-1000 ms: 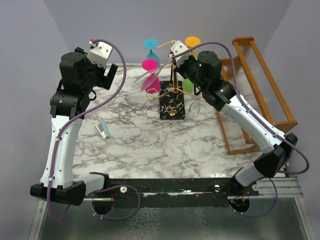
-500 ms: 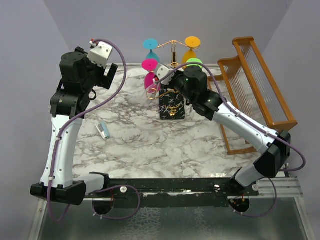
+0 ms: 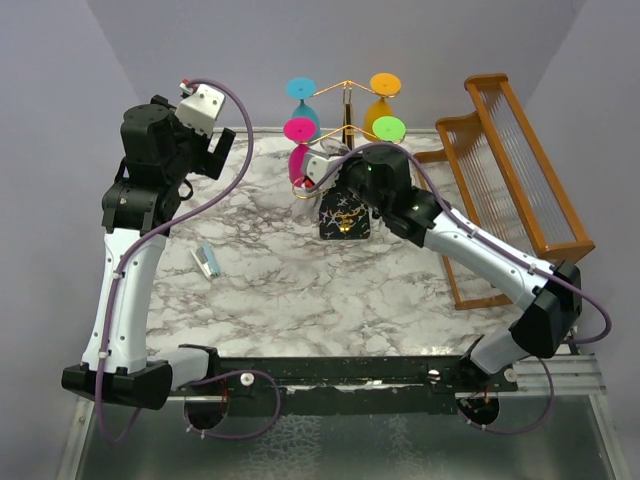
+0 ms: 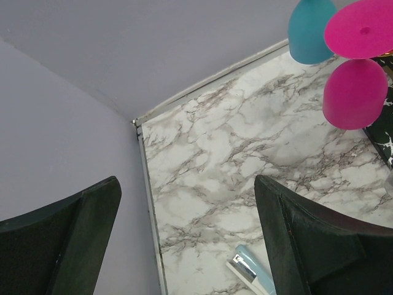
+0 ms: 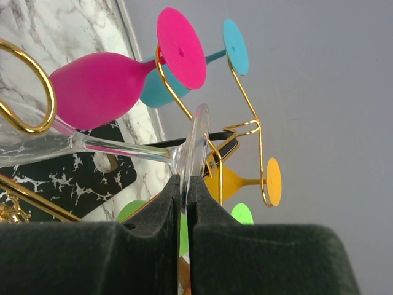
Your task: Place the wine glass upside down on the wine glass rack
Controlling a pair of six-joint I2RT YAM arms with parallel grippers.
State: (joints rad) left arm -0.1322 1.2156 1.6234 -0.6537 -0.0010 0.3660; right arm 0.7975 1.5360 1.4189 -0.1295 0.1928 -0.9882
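My right gripper (image 5: 185,184) is shut on the foot of the clear wine glass (image 5: 123,149). The glass is upside down and nearly upright, and its stem reaches down to a bowl crossed by a gold scroll arm. The wine glass rack (image 3: 346,110) is a gold wire stand on a black speckled base (image 3: 345,215). Pink (image 3: 300,128), blue (image 3: 300,88), orange (image 3: 385,83) and green (image 3: 388,128) glasses hang on it upside down. From above, the right gripper (image 3: 310,178) sits at the rack's front left, beside the pink glass. My left gripper (image 3: 218,150) hangs open and holds nothing, far to the left.
A brown wooden slatted rack (image 3: 520,170) stands at the table's right edge. A light blue stapler (image 3: 206,260) lies on the marble top under the left arm and also shows below the left gripper (image 4: 187,239). The table's back left corner (image 4: 138,123) is near.
The right arm has swung from above the front of the rack down and to the front left of it, carrying the clear glass. The left arm has not moved.
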